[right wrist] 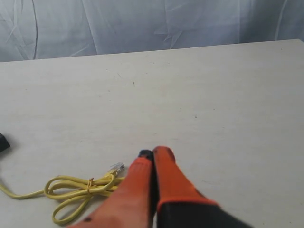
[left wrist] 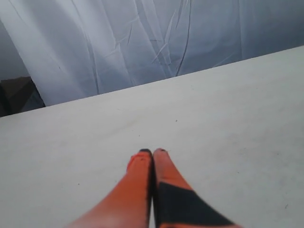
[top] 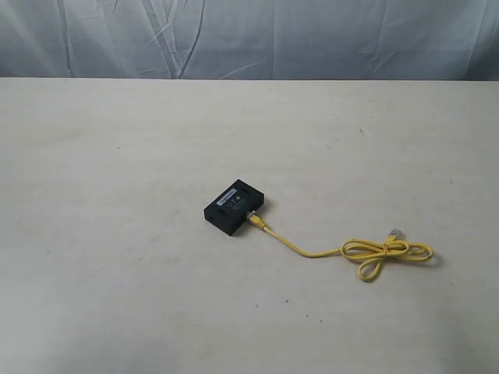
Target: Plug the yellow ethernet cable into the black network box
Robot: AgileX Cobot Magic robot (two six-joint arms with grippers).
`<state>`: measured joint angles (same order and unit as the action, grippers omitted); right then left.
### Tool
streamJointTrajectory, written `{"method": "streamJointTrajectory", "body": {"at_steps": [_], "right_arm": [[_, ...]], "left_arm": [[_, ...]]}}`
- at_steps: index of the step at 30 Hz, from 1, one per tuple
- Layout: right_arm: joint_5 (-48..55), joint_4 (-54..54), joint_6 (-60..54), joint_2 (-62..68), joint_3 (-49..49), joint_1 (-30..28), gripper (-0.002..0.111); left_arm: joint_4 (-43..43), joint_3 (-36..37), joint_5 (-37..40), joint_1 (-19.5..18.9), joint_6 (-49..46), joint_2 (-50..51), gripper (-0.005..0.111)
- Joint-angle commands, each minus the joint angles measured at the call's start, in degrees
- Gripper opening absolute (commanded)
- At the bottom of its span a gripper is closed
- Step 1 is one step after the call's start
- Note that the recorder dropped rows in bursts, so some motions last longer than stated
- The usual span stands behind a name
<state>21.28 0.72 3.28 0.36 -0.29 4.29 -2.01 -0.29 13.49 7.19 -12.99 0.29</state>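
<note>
- Exterior view: a pale cream table (top: 117, 156) in front of a wrinkled grey-blue cloth backdrop (top: 234, 39). No arm or claw shows here.
- The black network box (top: 234, 207) lies flat near the table's middle, turned at an angle, with its port side facing the right arm's half.
- The yellow ethernet cable (top: 385, 251) runs from that side out to the right. Its slack is gathered in a loose bow, which probably keeps the cord from tugging on the box.
- The near plug (top: 255, 220) meets the box's side and looks seated. I cannot tell whether it has latched.
- The free plug (top: 396, 232) lies on the table, just beside the bow.
- The label strip (top: 230, 196) on the box top is pale. Its writing is too small to read, and no brand is legible.
- Left wrist view: the left gripper (left wrist: 153, 152) has its orange fingers pressed together, holding nothing, above bare table. No task item is in sight.
- Right wrist view: the right gripper (right wrist: 153, 154) has its fingers together and empty, poised near the bow (right wrist: 88, 183) and the clear free plug (right wrist: 117, 167). A dark corner of the box (right wrist: 2, 141) shows at the frame's edge.
- Judgement: the task looks essentially finished.
</note>
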Motion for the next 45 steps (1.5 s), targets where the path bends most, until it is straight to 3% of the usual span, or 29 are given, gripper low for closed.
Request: {"method": "streamJointTrajectory", "body": {"at_steps": [1, 9, 27, 35, 45], "right_arm": [[-0.6, -0.3, -0.2, -0.4, 0.3, -0.3, 0.0], [-0.6, -0.3, -0.1, -0.4, 0.3, -0.3, 0.0], [-0.6, -0.3, -0.1, -0.4, 0.3, -0.3, 0.0], [-0.6, -0.3, -0.1, -0.4, 0.3, -0.3, 0.0], [-0.6, -0.3, -0.1, -0.4, 0.3, -0.3, 0.0]], "left_arm": [[1.7, 0.3, -0.2, -0.3, 6.5, -0.3, 0.0], [1.7, 0.3, -0.2, -0.3, 11.6, -0.3, 0.0], [2.0, 0.3, -0.2, -0.4, 11.5, -0.3, 0.0], [1.6, 0.3, -0.2, -4.9, 11.5, -0.3, 0.0], [1.6, 0.3, -0.2, -5.7, 11.5, -0.3, 0.0]]}}
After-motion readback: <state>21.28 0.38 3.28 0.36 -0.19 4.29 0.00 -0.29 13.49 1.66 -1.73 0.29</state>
